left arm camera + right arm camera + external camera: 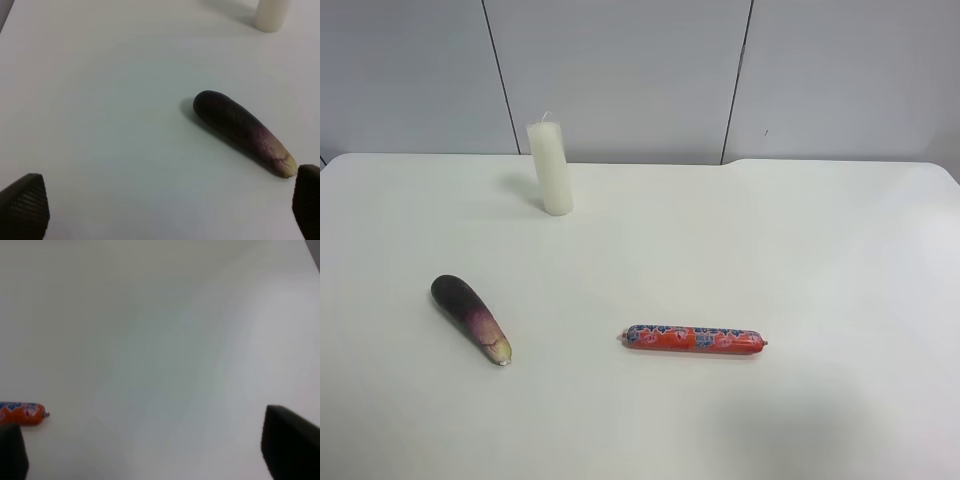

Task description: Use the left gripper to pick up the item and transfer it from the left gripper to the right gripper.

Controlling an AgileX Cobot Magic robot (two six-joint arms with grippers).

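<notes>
The left gripper sits closest to its wrist camera. I see its two dark fingertips standing wide apart, with nothing between them but bare table.

1. Task item. The toy eggplant lies flat on the white table, ahead of the open jaws and apart from both fingertips. Its pale tip falls close to one fingertip in the picture. In the exterior high view the eggplant lies toward the view's left, slanted, dark end away from the camera.

2. Surroundings. A red-and-blue sausage lies flat, well apart from the eggplant. A white candle stands upright farther back. The right gripper is likewise spread wide and empty, with one end of the sausage near one fingertip in its wrist view.

3. Hazards, as I judge them.
- The eggplant is round and tapered, so a grip on the narrow end may squeeze it out of the jaws.
- It lies slanted to the jaw line. Closing without turning the wrist may roll it aside.
- A grip that leaves neither end free leaves the right gripper nothing to take.
- Letting go before the right jaws clamp drops the item.

4. Count. One eggplant, one sausage, one candle, two grippers.
</notes>
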